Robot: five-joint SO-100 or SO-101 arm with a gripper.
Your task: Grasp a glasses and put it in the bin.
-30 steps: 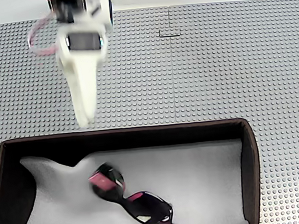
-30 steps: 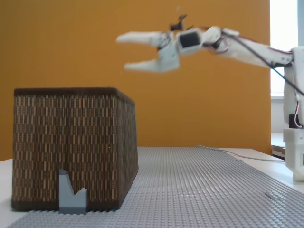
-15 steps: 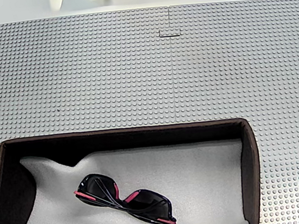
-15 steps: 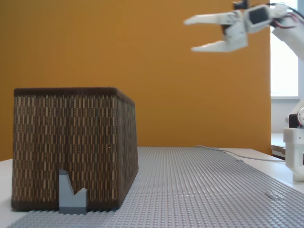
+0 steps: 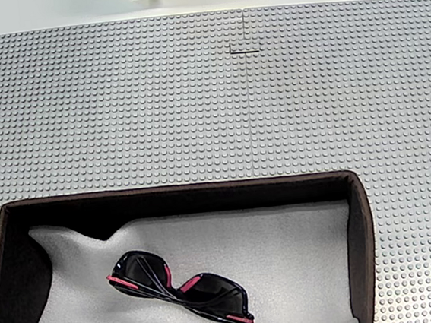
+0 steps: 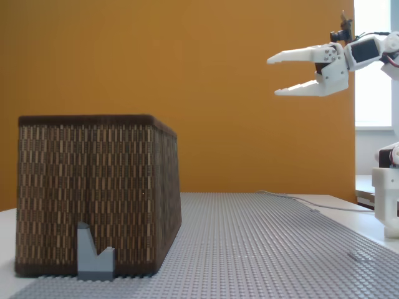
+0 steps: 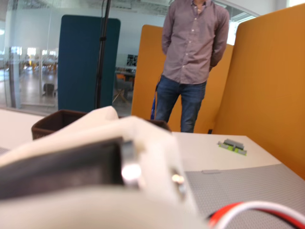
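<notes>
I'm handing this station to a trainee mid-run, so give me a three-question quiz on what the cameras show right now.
1. True or false: the glasses lie inside the bin.
2. Multiple choice: in the side fixed view, the end effector is A) shut on the glasses, B) open and high in the air, away from the bin, C) resting on the studded grey mat.
3. Fill in: the bin is lined with white ____.

Key: 1 true; 2 B; 3 foam.
</notes>
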